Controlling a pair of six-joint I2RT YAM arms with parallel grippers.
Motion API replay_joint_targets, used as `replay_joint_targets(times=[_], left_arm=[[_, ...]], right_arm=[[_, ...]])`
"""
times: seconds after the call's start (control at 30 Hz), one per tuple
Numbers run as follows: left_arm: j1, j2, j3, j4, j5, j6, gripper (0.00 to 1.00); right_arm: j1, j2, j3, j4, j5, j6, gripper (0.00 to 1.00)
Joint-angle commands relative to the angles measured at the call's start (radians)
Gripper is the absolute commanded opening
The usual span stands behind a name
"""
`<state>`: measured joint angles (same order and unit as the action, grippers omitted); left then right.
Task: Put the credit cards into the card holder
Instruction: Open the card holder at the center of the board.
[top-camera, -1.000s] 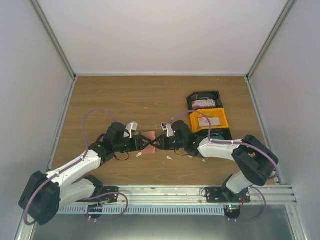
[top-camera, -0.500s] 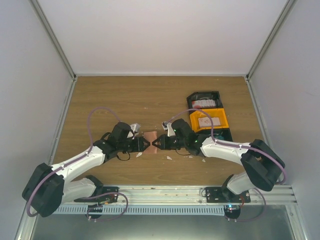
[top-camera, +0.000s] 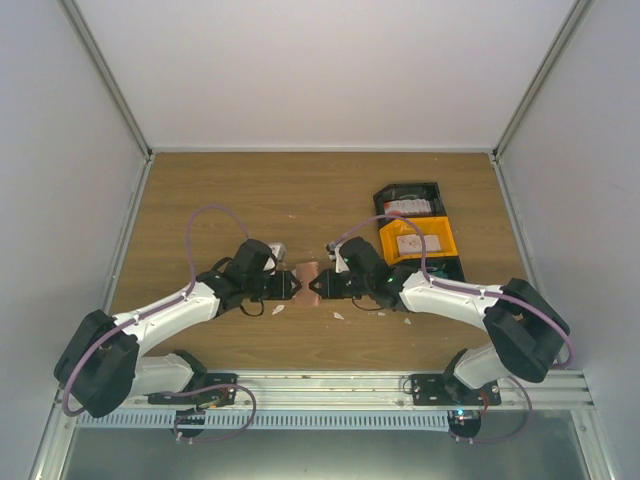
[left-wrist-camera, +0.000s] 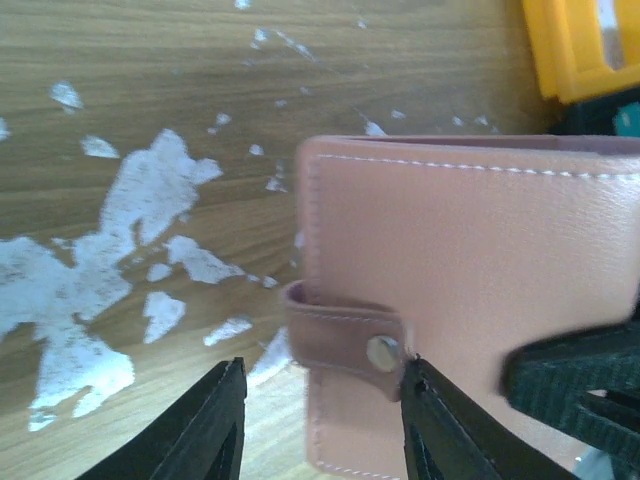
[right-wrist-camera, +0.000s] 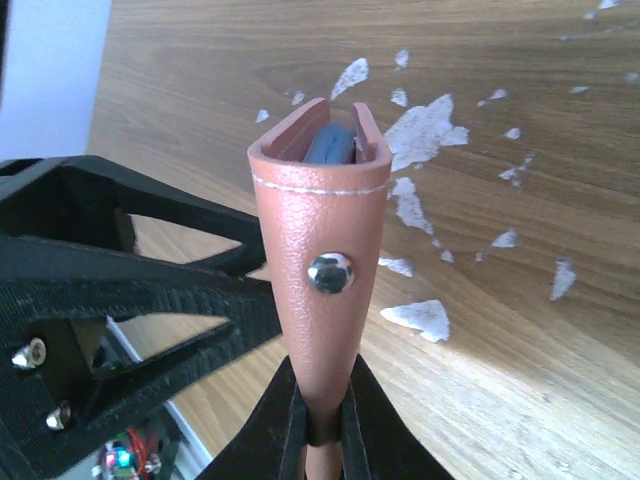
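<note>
The card holder (top-camera: 308, 276), salmon-brown with a snap strap, is held on edge just above the table. My right gripper (right-wrist-camera: 322, 425) is shut on its lower edge; a pale blue inside shows at the top (right-wrist-camera: 330, 145). My left gripper (left-wrist-camera: 325, 425) is open, its fingers either side of the strap (left-wrist-camera: 345, 340), the right fingertip (left-wrist-camera: 425, 400) touching the strap's snap end. In the top view the two grippers face each other, left (top-camera: 292, 286) and right (top-camera: 319, 287). A red-and-white credit card (top-camera: 408, 208) lies in the black bin and a whitish one (top-camera: 409, 243) in the orange bin.
The black bin (top-camera: 432, 193) and orange bin (top-camera: 446, 240) stand in a row at the right, with another dark bin (top-camera: 445, 268) in front of them. Small white scraps (top-camera: 278, 309) dot the wooden table (top-camera: 220, 200). Grey walls close three sides.
The left gripper has moved right up to the holder's strap. The holder, already between the grippers earlier, looks much the same from above, still held on edge by the right gripper.
</note>
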<state>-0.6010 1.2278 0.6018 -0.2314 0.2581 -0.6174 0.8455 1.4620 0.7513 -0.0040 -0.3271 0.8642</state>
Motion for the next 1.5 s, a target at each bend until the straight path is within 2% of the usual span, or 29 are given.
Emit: replay_joint_targets(times=[0.0, 0.17, 0.3, 0.53, 0.63, 0.77, 1.07, 1.17, 1.23, 1.33, 1.4, 1.47], left_arm=[[0.007, 0.002, 0.007, -0.064, -0.194, -0.023, 0.43], [0.007, -0.011, 0.005, -0.068, -0.223, -0.037, 0.41], [0.007, -0.022, -0.001, -0.03, -0.16, -0.032, 0.41], [0.007, -0.08, -0.029, 0.084, -0.005, -0.021, 0.63], [0.007, -0.063, -0.038, 0.089, 0.007, -0.022, 0.65], [0.007, -0.026, -0.061, 0.079, -0.01, -0.032, 0.56], [0.007, 0.016, -0.081, 0.129, -0.003, -0.029, 0.29], [0.007, 0.028, -0.075, 0.143, 0.005, -0.019, 0.15], [0.007, 0.026, -0.068, 0.139, 0.006, -0.009, 0.02], [0.008, 0.001, -0.056, 0.118, 0.007, 0.009, 0.0], [0.009, -0.018, -0.038, 0.086, 0.013, 0.02, 0.0], [0.008, -0.032, -0.016, 0.037, 0.028, 0.035, 0.0]], right_arm=[[0.012, -0.033, 0.03, -0.067, 0.071, -0.02, 0.0], [0.012, -0.043, 0.027, -0.087, 0.095, -0.021, 0.01], [0.012, -0.041, 0.03, -0.084, 0.096, -0.023, 0.01], [0.012, -0.04, 0.032, -0.07, 0.076, -0.03, 0.0], [0.012, -0.041, 0.03, -0.058, 0.056, -0.031, 0.0], [0.012, -0.045, 0.024, -0.047, 0.032, -0.026, 0.0], [0.009, -0.031, 0.008, -0.008, -0.024, -0.019, 0.0], [0.006, -0.023, -0.002, 0.001, -0.038, -0.015, 0.0], [0.001, -0.016, -0.008, 0.001, -0.041, -0.017, 0.01], [-0.02, 0.002, -0.024, 0.021, -0.04, -0.028, 0.01], [-0.034, 0.016, -0.034, 0.02, -0.025, -0.046, 0.13], [-0.047, 0.026, -0.036, -0.009, 0.026, -0.064, 0.32]])
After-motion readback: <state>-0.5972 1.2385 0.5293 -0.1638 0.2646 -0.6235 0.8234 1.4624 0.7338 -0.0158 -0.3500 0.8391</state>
